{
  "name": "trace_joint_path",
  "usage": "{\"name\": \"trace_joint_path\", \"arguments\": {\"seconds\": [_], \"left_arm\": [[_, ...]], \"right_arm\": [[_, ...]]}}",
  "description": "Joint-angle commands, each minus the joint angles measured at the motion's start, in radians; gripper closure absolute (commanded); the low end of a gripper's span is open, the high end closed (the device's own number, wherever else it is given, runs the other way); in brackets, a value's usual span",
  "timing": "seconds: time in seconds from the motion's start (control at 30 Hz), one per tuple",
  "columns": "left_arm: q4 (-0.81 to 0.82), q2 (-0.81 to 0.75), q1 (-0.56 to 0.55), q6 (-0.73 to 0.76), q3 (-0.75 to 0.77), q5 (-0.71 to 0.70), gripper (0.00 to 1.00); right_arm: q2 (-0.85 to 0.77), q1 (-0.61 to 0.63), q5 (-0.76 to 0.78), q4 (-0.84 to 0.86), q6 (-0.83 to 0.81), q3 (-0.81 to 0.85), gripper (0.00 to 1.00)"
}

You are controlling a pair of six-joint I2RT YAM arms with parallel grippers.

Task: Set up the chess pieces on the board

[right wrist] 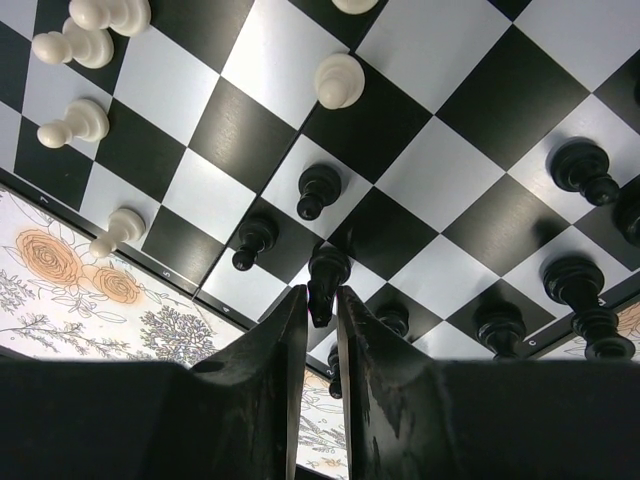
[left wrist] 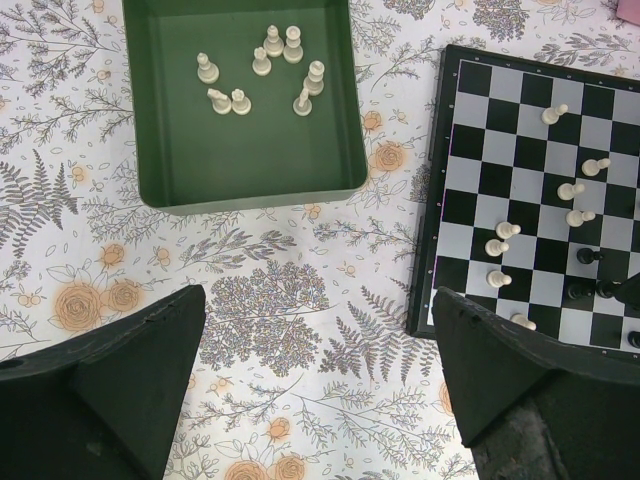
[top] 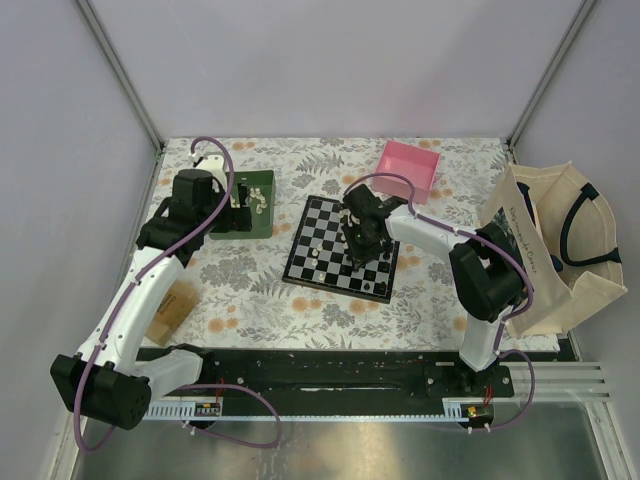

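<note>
The checkered board [top: 318, 215] lies mid-table. My right gripper [right wrist: 321, 300] is shut on a black chess piece [right wrist: 326, 270], held at the board's near edge among several other black pieces [right wrist: 318, 190]. In the top view the right gripper [top: 362, 245] is over the board's right half. Several cream-white pieces [right wrist: 338, 80] stand on the board [right wrist: 430, 50]. My left gripper [left wrist: 320, 380] is open and empty above the green tray [left wrist: 240, 160]. Several white pieces [left wrist: 262, 65] lie in the tray. In the top view the left gripper [top: 240, 205] is over the tray [top: 264, 228].
A pink box [top: 408, 168] sits behind the board on the right. A cream tote bag [top: 545, 250] stands at the right edge. A brown block [top: 172, 310] lies near the left arm. Walls close in the table on three sides.
</note>
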Motion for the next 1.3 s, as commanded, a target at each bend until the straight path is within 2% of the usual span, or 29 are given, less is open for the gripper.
{"name": "trace_joint_path", "arguments": {"seconds": [0.0, 0.07, 0.13, 0.27, 0.47, 0.77, 0.97, 1.27], "left_arm": [[0.008, 0.002, 0.000, 0.012, 0.002, 0.000, 0.01], [0.008, 0.005, -0.003, 0.012, 0.003, 0.001, 0.01], [0.008, 0.006, -0.002, 0.012, 0.002, 0.004, 0.01], [0.004, 0.011, -0.002, 0.012, 0.007, 0.010, 0.01], [0.002, 0.019, -0.002, 0.013, 0.008, 0.017, 0.01], [0.002, 0.026, 0.000, 0.013, 0.013, 0.024, 0.01], [0.002, 0.025, 0.000, 0.015, 0.013, 0.023, 0.01], [-0.001, 0.026, -0.002, 0.016, 0.017, 0.018, 0.01]], "right_arm": [[0.011, 0.011, 0.003, -0.002, -0.008, 0.047, 0.73], [0.013, 0.011, 0.003, -0.002, -0.008, 0.047, 0.74], [0.010, 0.011, 0.006, -0.001, -0.007, 0.049, 0.82], [-0.003, 0.011, 0.015, 0.001, -0.008, 0.046, 0.85], [-0.035, 0.011, 0.038, 0.004, -0.010, 0.032, 0.96], [-0.233, 0.011, 0.155, 0.085, 0.022, -0.077, 0.99], [-0.346, 0.011, 0.232, 0.075, 0.062, -0.175, 1.00], [-0.372, -0.006, 0.252, 0.031, 0.096, -0.257, 1.00]]}}
